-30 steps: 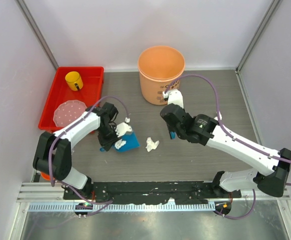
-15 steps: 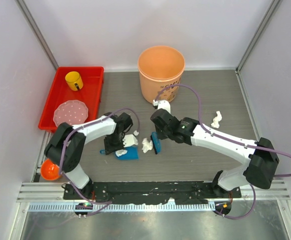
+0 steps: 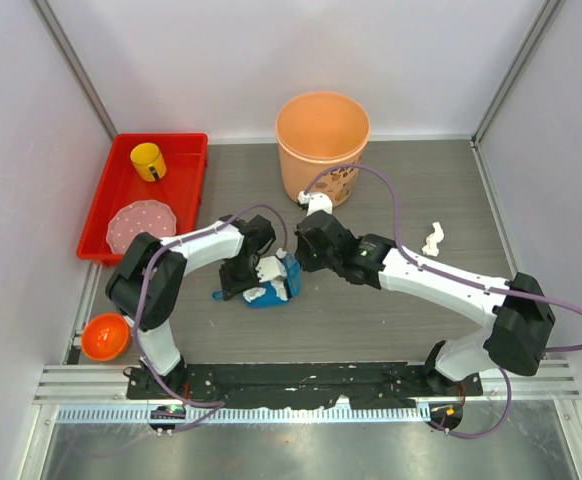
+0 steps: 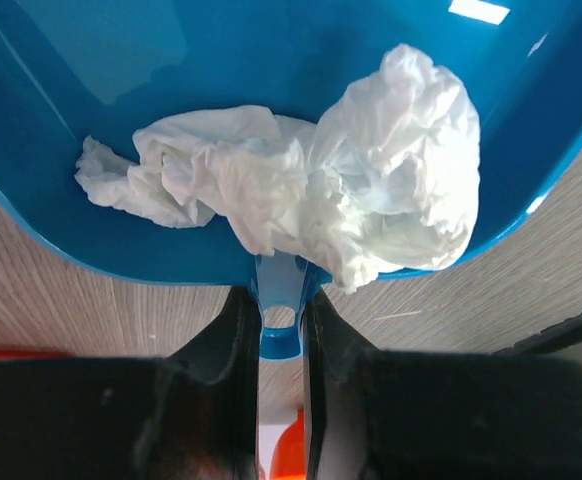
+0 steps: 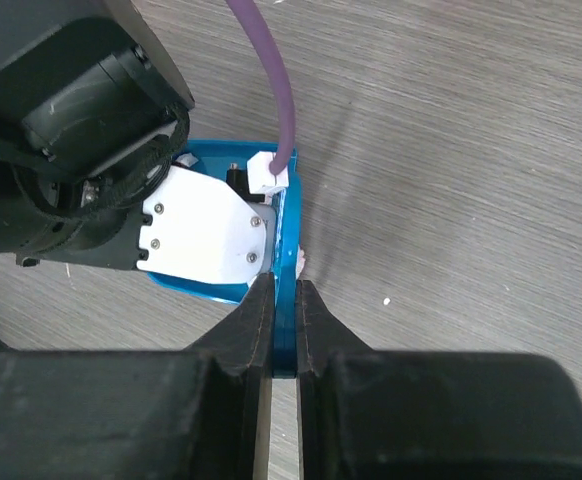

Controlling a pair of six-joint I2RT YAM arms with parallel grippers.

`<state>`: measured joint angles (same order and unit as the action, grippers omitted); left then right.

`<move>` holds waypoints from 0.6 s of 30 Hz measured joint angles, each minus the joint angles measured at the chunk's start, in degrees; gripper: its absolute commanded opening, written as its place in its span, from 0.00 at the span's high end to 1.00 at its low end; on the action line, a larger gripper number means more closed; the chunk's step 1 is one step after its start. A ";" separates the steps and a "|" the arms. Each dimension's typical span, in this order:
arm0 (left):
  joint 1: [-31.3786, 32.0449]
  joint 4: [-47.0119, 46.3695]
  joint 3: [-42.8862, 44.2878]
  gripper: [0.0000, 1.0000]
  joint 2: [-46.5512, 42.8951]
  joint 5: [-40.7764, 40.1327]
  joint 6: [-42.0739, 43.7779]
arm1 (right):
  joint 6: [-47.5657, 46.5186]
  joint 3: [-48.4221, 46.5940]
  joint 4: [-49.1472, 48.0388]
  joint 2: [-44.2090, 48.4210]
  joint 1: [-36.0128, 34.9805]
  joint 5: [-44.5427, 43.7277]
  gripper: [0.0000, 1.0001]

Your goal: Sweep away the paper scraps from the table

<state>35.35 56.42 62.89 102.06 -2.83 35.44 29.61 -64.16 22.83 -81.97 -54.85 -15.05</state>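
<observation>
Top external view: the left claw point(image 3: 259, 280) holds the blue dustpan point(image 3: 274, 293) low on the desk point(image 3: 391, 320) with its mouth toward the right arm, so wads can be pushed straight in. The right claw point(image 3: 296, 266) sets a blue sweeper point(image 3: 293, 281) against that mouth; I judge a push into the pan is at its end. One stray scrap point(image 3: 433, 238) lies well apart on the desk's right side, so the job is not done. The orange bucket point(image 3: 301, 180) stands behind both arms, likely for emptying.

Left wrist view: the left claw is clamped on the dustpan's handle stub, a finger on each side. The paper scraps point(image 4: 311, 200) sit bunched inside the pan, one lobe bulging over the rim just beside the handle. A careless tilt could spill it.

Right wrist view: the right claw is closed on the thin sweeper, seen edge-on. Its blade touches the pan's open edge, blocking the way out.
</observation>
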 measured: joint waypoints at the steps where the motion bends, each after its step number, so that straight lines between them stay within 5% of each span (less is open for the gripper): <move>1: 0.02 -0.11 0.33 1.00 0.11 0.98 -0.31 | -0.24 -0.02 0.20 0.28 0.00 -0.48 0.99; 18: 0.11 -2.32 3.37 1.00 2.16 10.10 -3.06 | -2.49 -4.83 15.15 11.28 4.85 -12.35 0.99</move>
<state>35.46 54.11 66.26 104.22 7.27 32.38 27.11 -68.99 37.98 -70.70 -50.00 -27.40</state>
